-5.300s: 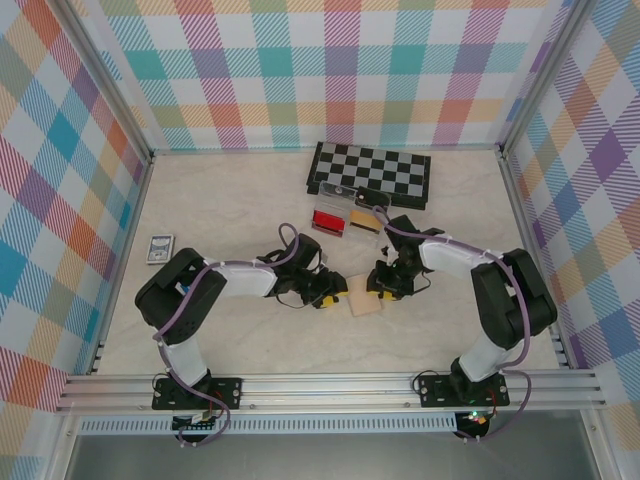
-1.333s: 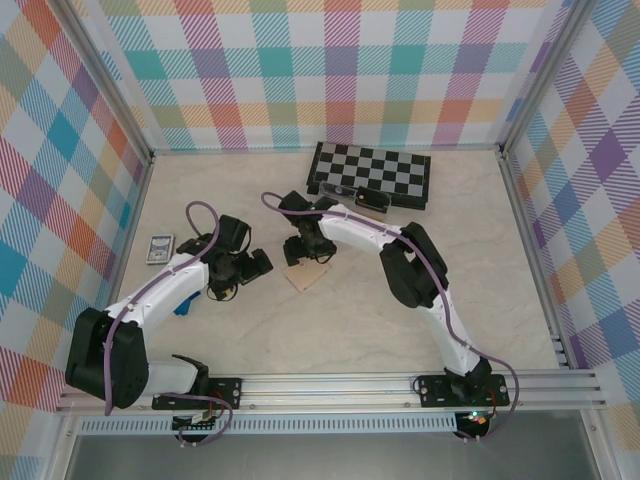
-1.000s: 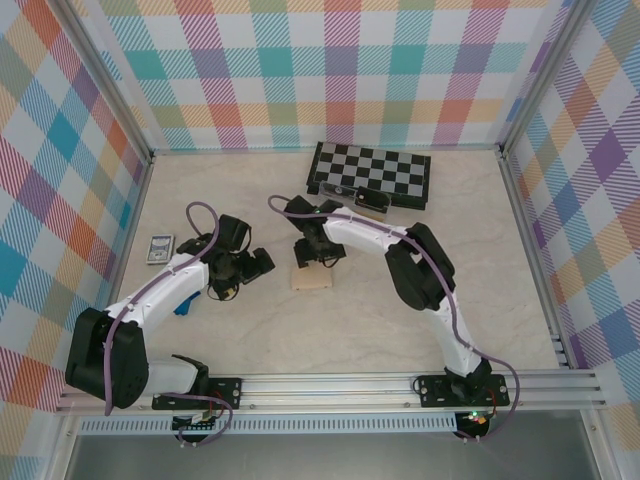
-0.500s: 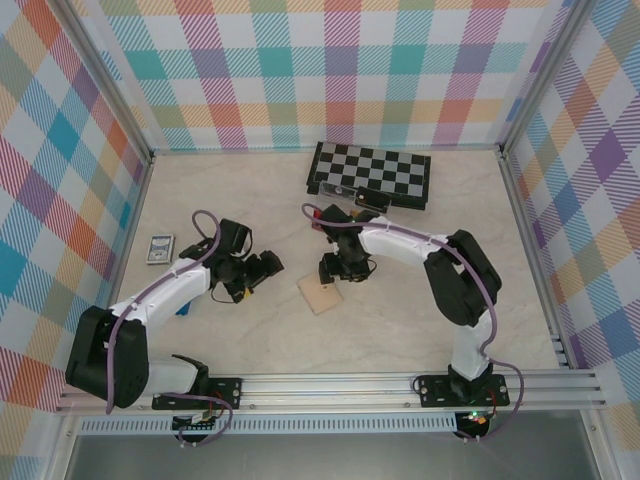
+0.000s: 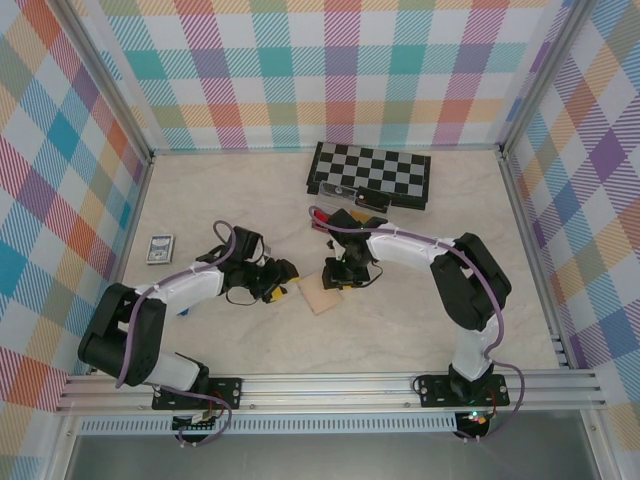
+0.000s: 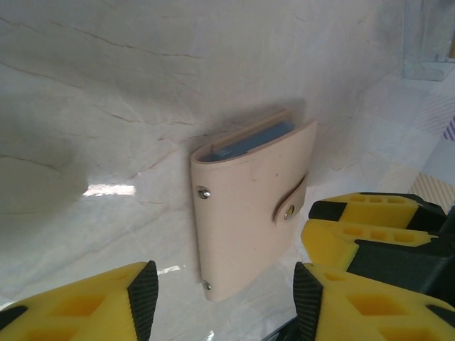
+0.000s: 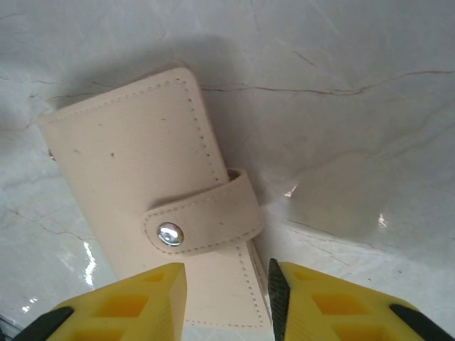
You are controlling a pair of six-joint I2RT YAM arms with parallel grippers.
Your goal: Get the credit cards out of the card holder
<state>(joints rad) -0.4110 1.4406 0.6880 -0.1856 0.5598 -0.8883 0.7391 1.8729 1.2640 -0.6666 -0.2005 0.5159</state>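
Your left fingers (image 6: 92, 316) stand half-open and empty, framing the snapped-shut card holder (image 6: 252, 206) on the tabletop (image 6: 106, 85). Your right fingers (image 7: 128, 305) straddle its edge, grip uncertain, presumably to steady it.

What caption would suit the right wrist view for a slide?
Closed tan card holder on the marble table, snap tab fastened, its near end framed by the open right gripper.
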